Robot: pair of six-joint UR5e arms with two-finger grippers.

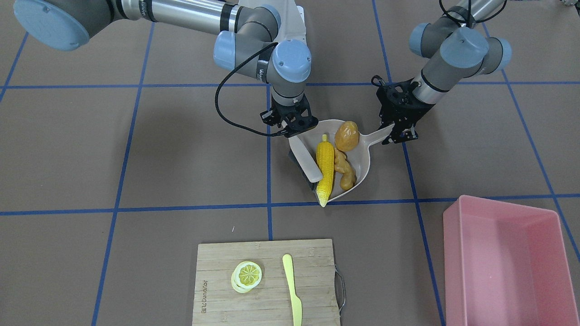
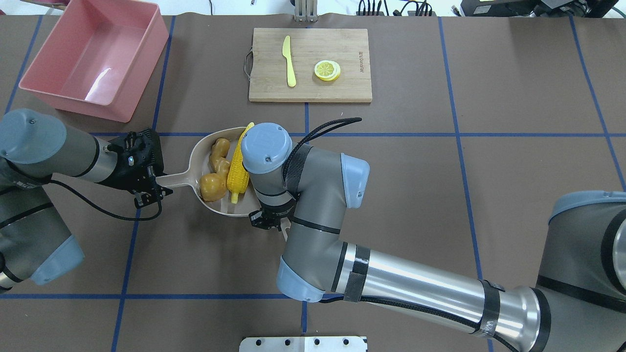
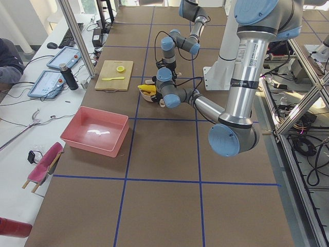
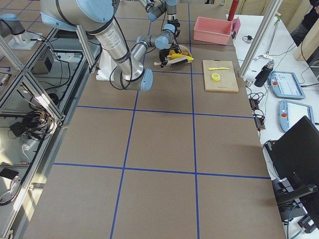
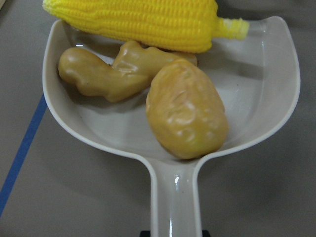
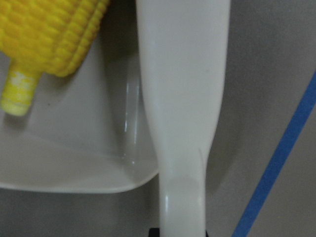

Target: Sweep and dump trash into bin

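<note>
The beige dustpan (image 1: 364, 159) lies on the brown table and holds all the trash. That is the yellow corn cob (image 1: 325, 170), the knobbly ginger root (image 1: 344, 168) and the golden-brown potato lump (image 1: 346, 136). The corn's tip pokes past the pan's open edge. My left gripper (image 1: 398, 130) is shut on the dustpan's handle (image 2: 178, 180). My right gripper (image 1: 294, 127) is shut on a white brush (image 1: 303, 156), which lies along the corn's side at the pan's mouth. The left wrist view shows corn (image 5: 138, 19), ginger (image 5: 103, 74) and potato (image 5: 187, 116) in the pan (image 5: 256, 98). The pink bin (image 2: 93, 58) stands empty at the far left.
A bamboo cutting board (image 2: 342, 88) lies at the table's far edge. It carries a lemon slice (image 2: 326, 69) and a pale yellow plastic knife (image 2: 289, 61). Blue tape lines cross the brown table. My right arm's wrist hangs over the dustpan's right side in the overhead view.
</note>
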